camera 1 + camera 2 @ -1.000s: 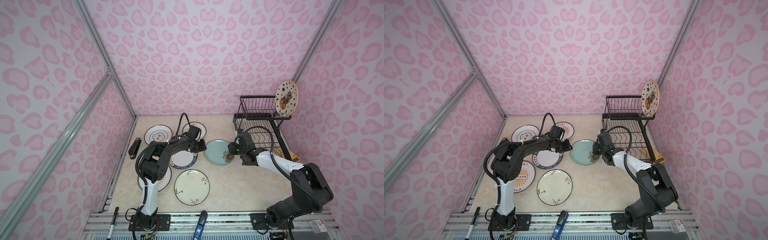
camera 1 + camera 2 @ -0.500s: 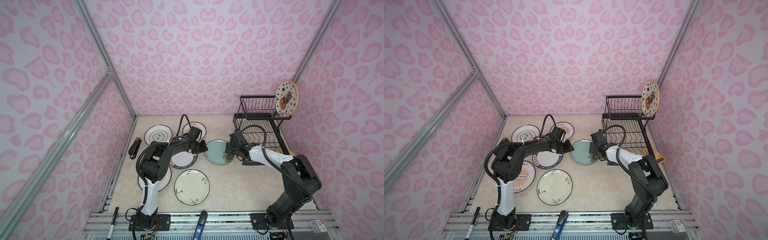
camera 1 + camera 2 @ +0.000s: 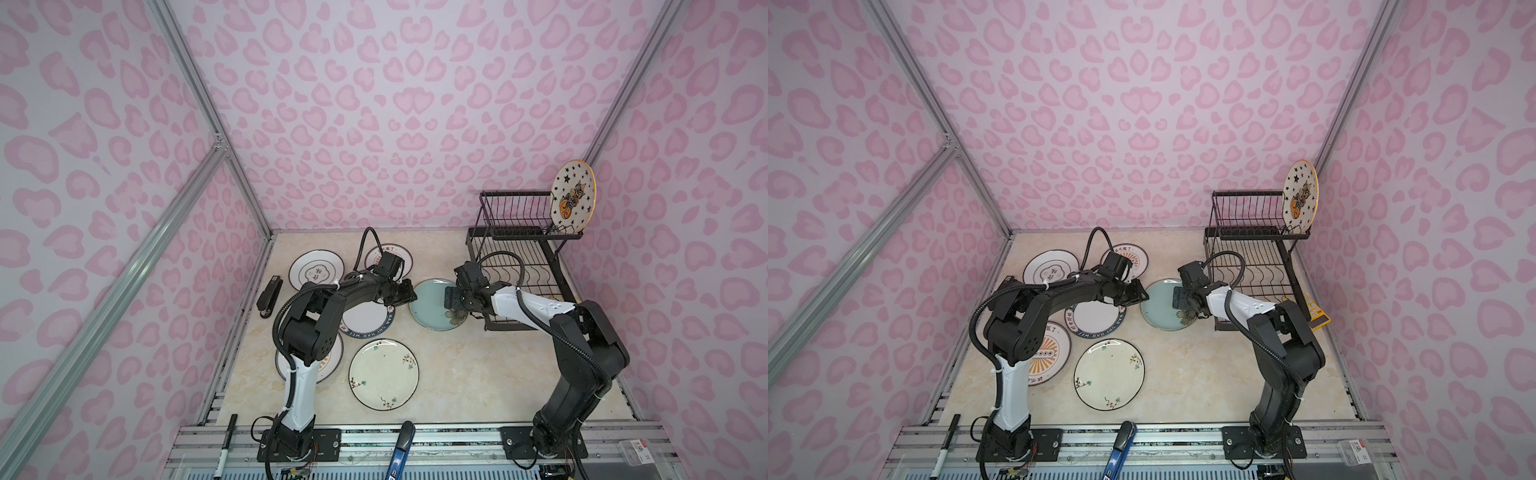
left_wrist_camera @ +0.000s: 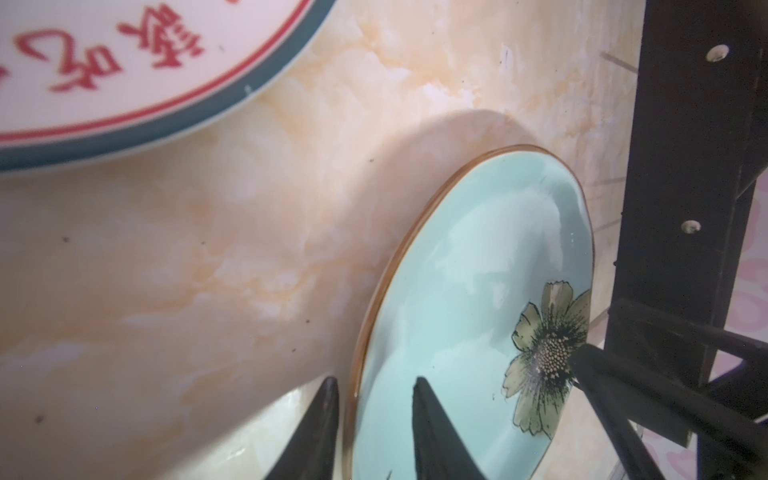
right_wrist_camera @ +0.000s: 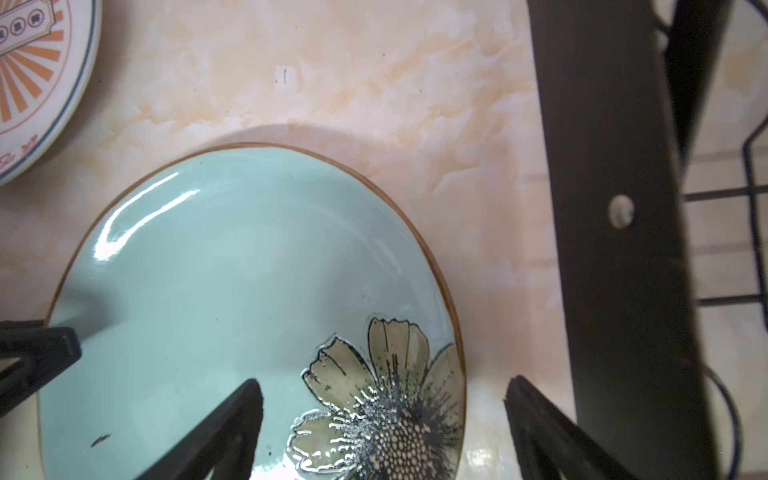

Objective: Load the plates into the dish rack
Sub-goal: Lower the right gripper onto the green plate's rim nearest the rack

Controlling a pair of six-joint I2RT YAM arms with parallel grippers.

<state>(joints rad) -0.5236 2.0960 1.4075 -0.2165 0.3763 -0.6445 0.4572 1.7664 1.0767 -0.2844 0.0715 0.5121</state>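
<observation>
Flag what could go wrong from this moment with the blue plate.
Both grippers straddle the rim of the pale blue plate: the left gripper on one side, the open right gripper opposite; uneven pulling could twist or slip it. The right gripper's outer finger looks close to the dish rack and might snag.

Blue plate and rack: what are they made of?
The blue plate looks like glazed ceramic: glossy highlights, a thin brown rim and a raised flower in the glaze. The rack looks like matte black coated metal: thin wires and a flat bar with screw heads. The kind of coating is unclear.
</observation>
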